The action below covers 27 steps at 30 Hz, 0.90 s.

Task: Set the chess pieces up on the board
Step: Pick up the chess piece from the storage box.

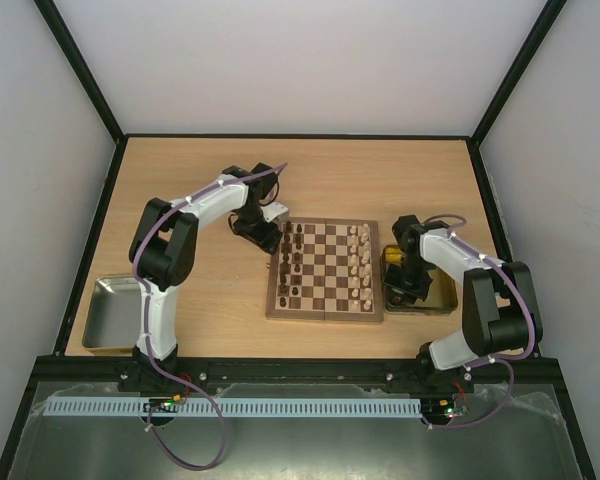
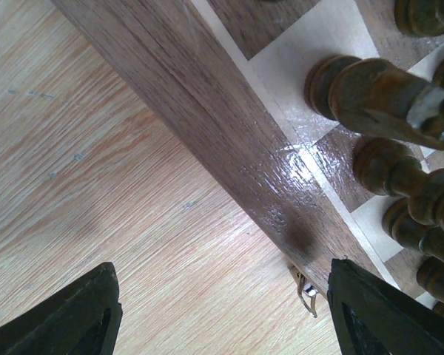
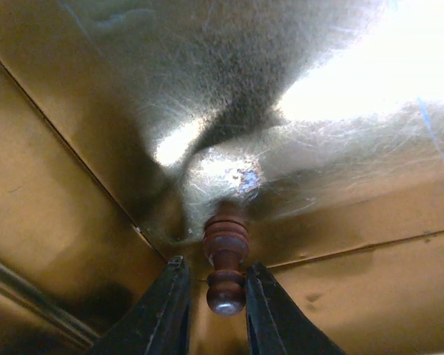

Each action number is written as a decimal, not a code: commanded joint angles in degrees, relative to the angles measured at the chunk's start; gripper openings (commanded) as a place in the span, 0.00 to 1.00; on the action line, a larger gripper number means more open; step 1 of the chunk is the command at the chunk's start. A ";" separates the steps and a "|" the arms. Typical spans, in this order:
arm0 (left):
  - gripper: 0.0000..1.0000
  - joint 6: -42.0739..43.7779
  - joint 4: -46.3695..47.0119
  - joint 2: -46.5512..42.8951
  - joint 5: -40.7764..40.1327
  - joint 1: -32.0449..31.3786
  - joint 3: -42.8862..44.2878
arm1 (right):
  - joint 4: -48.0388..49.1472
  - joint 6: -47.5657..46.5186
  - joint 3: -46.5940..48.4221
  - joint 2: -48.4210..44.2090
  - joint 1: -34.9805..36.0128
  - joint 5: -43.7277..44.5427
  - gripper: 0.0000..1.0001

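Note:
The board [image 1: 325,270] lies mid-table, with dark chess pieces [image 1: 290,262] in its left columns and cream ones [image 1: 360,262] in its right columns. My left gripper [image 1: 265,232] hangs over the table at the board's far-left corner. In the left wrist view it [image 2: 229,318] is open and empty, with the board's border [image 2: 207,103] and dark pieces [image 2: 385,89] ahead. My right gripper [image 1: 405,275] is down inside the yellow tray [image 1: 435,300]. In the right wrist view it [image 3: 218,310] is closing on the head of a dark pawn [image 3: 226,248] standing on the tray floor [image 3: 296,148].
A silver tray [image 1: 110,315] sits at the table's near-left corner. A small metal clasp [image 2: 307,292] sticks out from the board's side by my left gripper. The yellow tray's walls [image 3: 52,200] rise close around my right gripper.

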 commanded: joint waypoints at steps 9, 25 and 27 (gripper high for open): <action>0.77 0.69 -0.56 -3.53 -0.89 0.43 0.14 | -4.16 0.31 -0.30 0.03 2.94 2.09 0.09; 0.77 0.64 0.58 -8.55 -2.24 1.78 -3.40 | -8.02 3.33 7.04 -1.59 3.05 8.60 0.02; 0.77 0.78 0.55 -9.14 -2.30 1.86 -3.63 | -8.85 3.70 8.30 -2.10 3.08 9.70 0.02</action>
